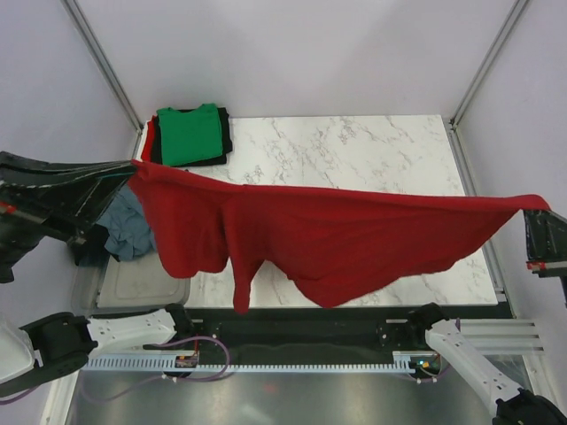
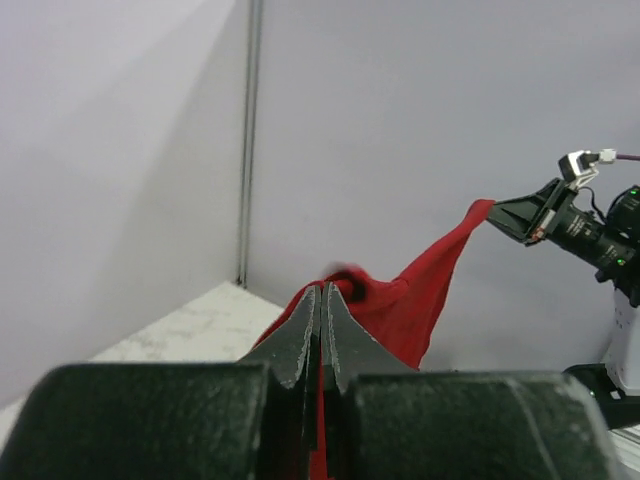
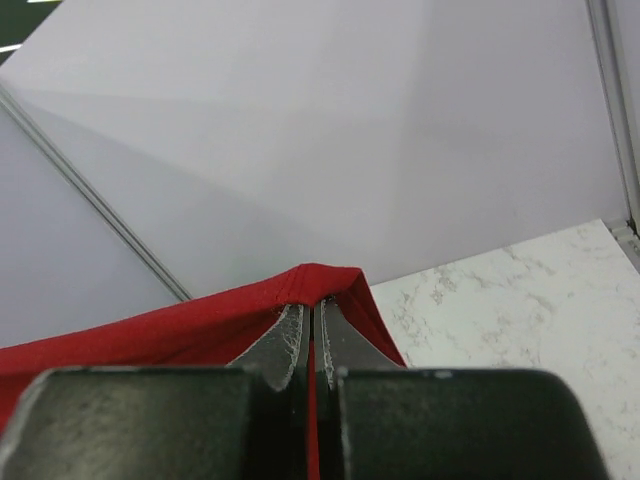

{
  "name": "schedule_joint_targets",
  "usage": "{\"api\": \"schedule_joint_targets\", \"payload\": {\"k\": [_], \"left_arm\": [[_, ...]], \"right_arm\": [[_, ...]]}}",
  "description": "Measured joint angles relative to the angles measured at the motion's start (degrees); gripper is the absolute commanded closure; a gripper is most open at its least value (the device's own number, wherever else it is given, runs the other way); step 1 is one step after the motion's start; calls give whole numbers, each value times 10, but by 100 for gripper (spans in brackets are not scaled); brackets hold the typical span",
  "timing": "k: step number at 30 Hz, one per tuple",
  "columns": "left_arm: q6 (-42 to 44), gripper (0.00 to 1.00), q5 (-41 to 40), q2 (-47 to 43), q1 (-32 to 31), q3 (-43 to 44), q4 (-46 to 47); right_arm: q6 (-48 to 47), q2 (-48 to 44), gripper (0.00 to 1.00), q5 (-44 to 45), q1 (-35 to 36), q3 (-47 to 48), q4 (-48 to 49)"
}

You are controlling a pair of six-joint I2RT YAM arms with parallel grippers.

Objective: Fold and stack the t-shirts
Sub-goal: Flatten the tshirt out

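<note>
The left gripper and right gripper are each clenched on an edge of the dark red shirt. They hold it high and wide apart, so it hangs spread above the table, probably for laying flat. Farther back, a green shirt tops the folded stack.

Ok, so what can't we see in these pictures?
- Top view: the middle of the table is hidden under the hanging red t-shirt.
- Top view: the green shirt covers the folded pile below, so it can't be counted.
- Top view: the grey-blue shirt is partly hidden by the red one and the left arm.
- Right wrist view: only a strip of the red shirt shows; the edges cut off the rest.
</note>
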Motion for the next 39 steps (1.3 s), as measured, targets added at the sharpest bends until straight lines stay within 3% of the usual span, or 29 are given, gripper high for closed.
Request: {"api": "schedule_joint_targets", "payload": {"k": [7, 11, 17, 20, 22, 26, 27, 28, 29, 30, 32, 34, 39], "left_arm": [[69, 98, 87, 7, 0, 3, 74], [108, 98, 76, 36, 0, 3, 97], [169, 98, 4, 124, 4, -20, 141], [175, 98, 31, 190, 63, -45, 164], [173, 98, 63, 237, 148, -72, 182], [169, 98, 81, 401, 245, -76, 209], [160, 96, 80, 466, 262, -43, 201], [145, 81, 81, 554, 278, 10, 193], [127, 24, 81, 639, 291, 77, 186], [109, 4, 83, 699, 301, 112, 188], [61, 0, 88, 789, 324, 124, 167], [12, 0, 96, 842, 343, 101, 130], [-44, 0, 86, 815, 363, -4, 85]], "right_arm": [[-45, 5, 100, 10, 0, 48, 27], [-55, 31, 100, 57, 0, 61, 34], [-58, 153, 100, 222, 0, 28, 32], [-56, 246, 100, 294, -1, -24, 39], [-56, 306, 100, 323, -8, -79, 59], [-31, 478, 100, 311, -83, -145, 93], [-19, 533, 91, 302, -112, -139, 100], [-7, 593, 60, 282, -141, -126, 107], [-1, 650, 30, 259, -162, -106, 106], [4, 704, 10, 238, -178, -79, 108], [5, 799, 2, 197, -203, -23, 102], [2, 832, 2, 165, -208, -8, 103], [-8, 753, 2, 109, -195, -85, 135]]}}
